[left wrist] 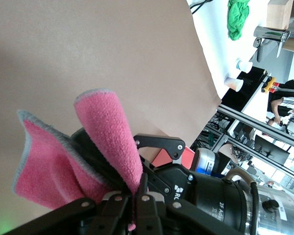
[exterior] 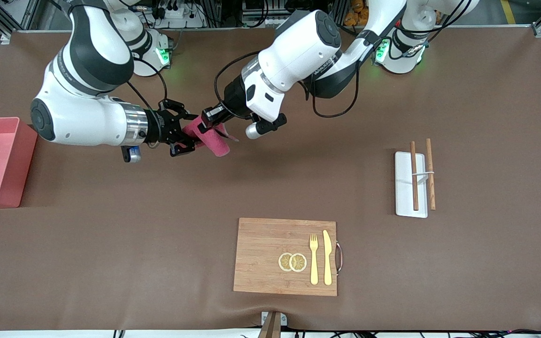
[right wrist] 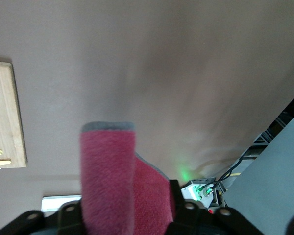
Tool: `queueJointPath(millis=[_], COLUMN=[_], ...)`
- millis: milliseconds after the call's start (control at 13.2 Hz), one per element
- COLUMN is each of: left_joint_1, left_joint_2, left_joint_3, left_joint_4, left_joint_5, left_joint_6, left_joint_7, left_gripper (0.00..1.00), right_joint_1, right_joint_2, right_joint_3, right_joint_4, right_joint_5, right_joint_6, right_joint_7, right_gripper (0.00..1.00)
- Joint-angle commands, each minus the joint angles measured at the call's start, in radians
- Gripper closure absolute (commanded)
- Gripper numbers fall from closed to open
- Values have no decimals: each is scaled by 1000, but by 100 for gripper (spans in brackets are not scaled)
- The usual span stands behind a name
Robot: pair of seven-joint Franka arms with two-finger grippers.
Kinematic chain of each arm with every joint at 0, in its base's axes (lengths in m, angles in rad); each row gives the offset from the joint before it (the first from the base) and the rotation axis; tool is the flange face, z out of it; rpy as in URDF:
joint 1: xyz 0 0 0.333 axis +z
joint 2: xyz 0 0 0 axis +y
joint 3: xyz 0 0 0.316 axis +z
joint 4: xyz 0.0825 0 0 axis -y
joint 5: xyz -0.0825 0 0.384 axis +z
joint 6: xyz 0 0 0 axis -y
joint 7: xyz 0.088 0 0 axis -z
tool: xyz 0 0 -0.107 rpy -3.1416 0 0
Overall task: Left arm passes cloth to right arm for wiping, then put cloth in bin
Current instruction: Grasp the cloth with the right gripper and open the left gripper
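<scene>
The raspberry-pink cloth (exterior: 214, 141) hangs in the air over the table's middle, toward the robots' bases. My left gripper (exterior: 209, 123) is shut on its upper fold; the left wrist view shows the fingers (left wrist: 136, 205) pinched together on the cloth (left wrist: 108, 132). My right gripper (exterior: 189, 132) is open, one finger on each side of the cloth, which fills the gap in the right wrist view (right wrist: 112, 181) between its fingers (right wrist: 122, 211). The pink bin (exterior: 27, 157) stands empty at the right arm's end of the table.
A wooden cutting board (exterior: 261, 253) with a yellow fork (exterior: 313, 258), a knife (exterior: 327, 257) and lemon slices (exterior: 292, 262) lies near the front camera. A white tray (exterior: 404, 188) with chopsticks (exterior: 414, 176) lies toward the left arm's end.
</scene>
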Motion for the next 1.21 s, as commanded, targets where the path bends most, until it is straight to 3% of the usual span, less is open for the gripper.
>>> queueJointPath(millis=[0, 151, 227, 303, 378, 606, 833, 1135], left_joint_1=[-14, -14, -14, -12, -11, 1, 47, 184], left_joint_2=[11, 11, 11, 11, 10, 8, -10, -59], left_joint_3=[10, 10, 10, 11, 11, 11, 21, 18], left_joint_4=[19, 19, 19, 18, 16, 2, -28, -33], left_joint_5=[1, 20, 54, 95, 155, 201, 215, 327], left_joint_6=[16, 16, 16, 16, 14, 11, -3, -200], left_joint_7=[-21, -17, -19, -17, -20, -21, -17, -8], left_gripper=[100, 100, 79, 19, 0, 0, 0, 0], right_joint_1=[11, 1, 0, 0, -6, -28, 50, 121], right_joint_2=[-24, -21, -21, -21, -21, -21, 5, 111], right_joint_3=[-9, -11, -11, -12, -14, -15, -11, -11], right_joint_4=[-13, -5, -3, -3, -3, 1, 12, 6], right_joint_5=[6, 4, 4, 3, 1, -35, -225, -329], right_joint_6=[25, 16, 16, 16, 15, 16, 91, 227], right_joint_7=[-20, -26, -36, -44, -59, -125, -147, -144], right_gripper=[100, 100, 100, 100, 100, 100, 100, 100])
